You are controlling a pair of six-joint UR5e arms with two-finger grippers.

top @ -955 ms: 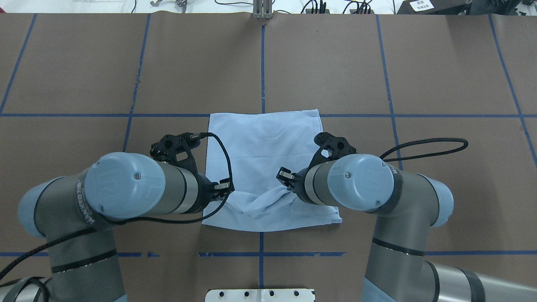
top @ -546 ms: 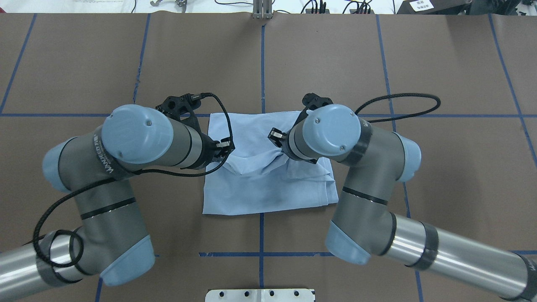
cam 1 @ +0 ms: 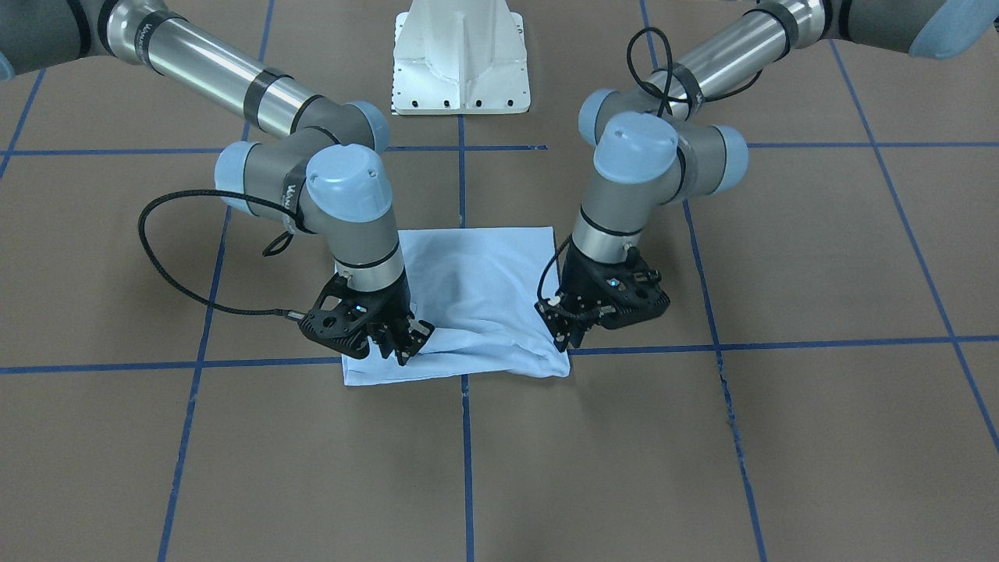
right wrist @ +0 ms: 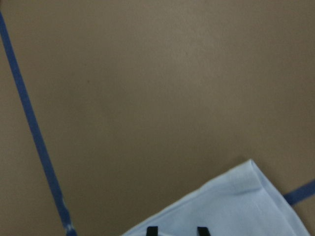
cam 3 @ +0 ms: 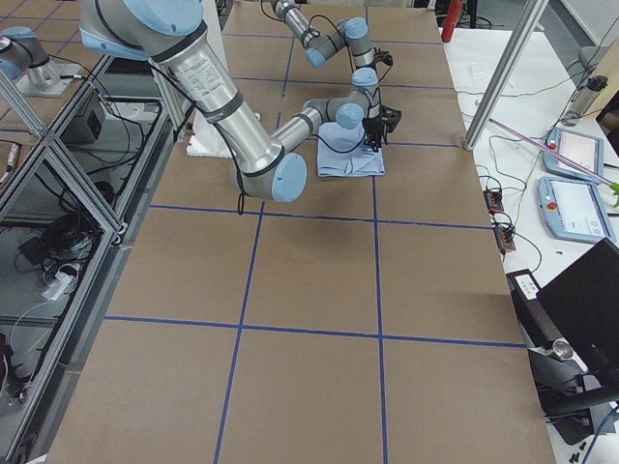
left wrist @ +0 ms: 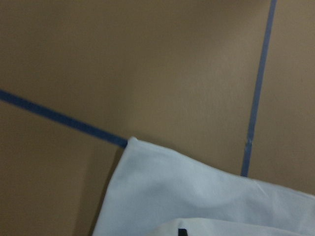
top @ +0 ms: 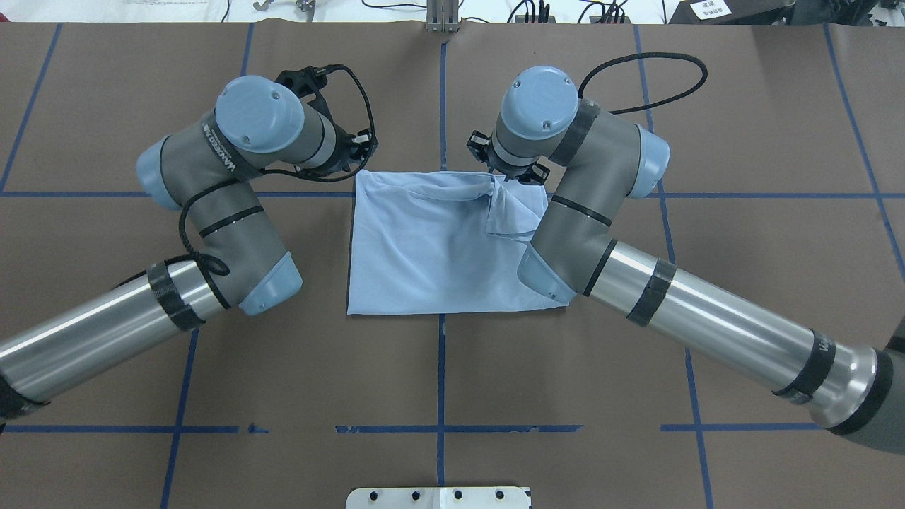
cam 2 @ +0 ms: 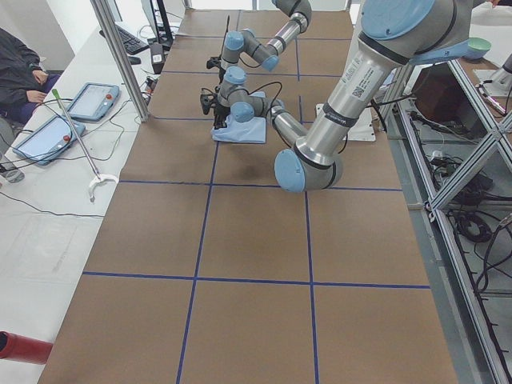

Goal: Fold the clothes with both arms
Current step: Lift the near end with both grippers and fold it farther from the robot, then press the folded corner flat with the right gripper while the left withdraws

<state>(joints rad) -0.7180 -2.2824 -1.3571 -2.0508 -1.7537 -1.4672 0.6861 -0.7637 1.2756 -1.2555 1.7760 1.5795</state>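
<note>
The T-shirt (top: 431, 254) is light, limp and a little slick, so it sags and creases between 2 holds; it is best pinched at the corners of a folded edge. It lies folded on the bench (top: 742, 127), with both hands at its far edge (the side away from the robot). The left hand (cam 1: 563, 341) is pinched closed on 1 corner. The right hand (cam 1: 403, 351) touches the other corner; its fingers look narrowly apart, and I cannot tell whether it grips.

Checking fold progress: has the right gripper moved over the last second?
Yes. Overhead, the right gripper went forward, from well short of the blue tape line to right at it.
</note>
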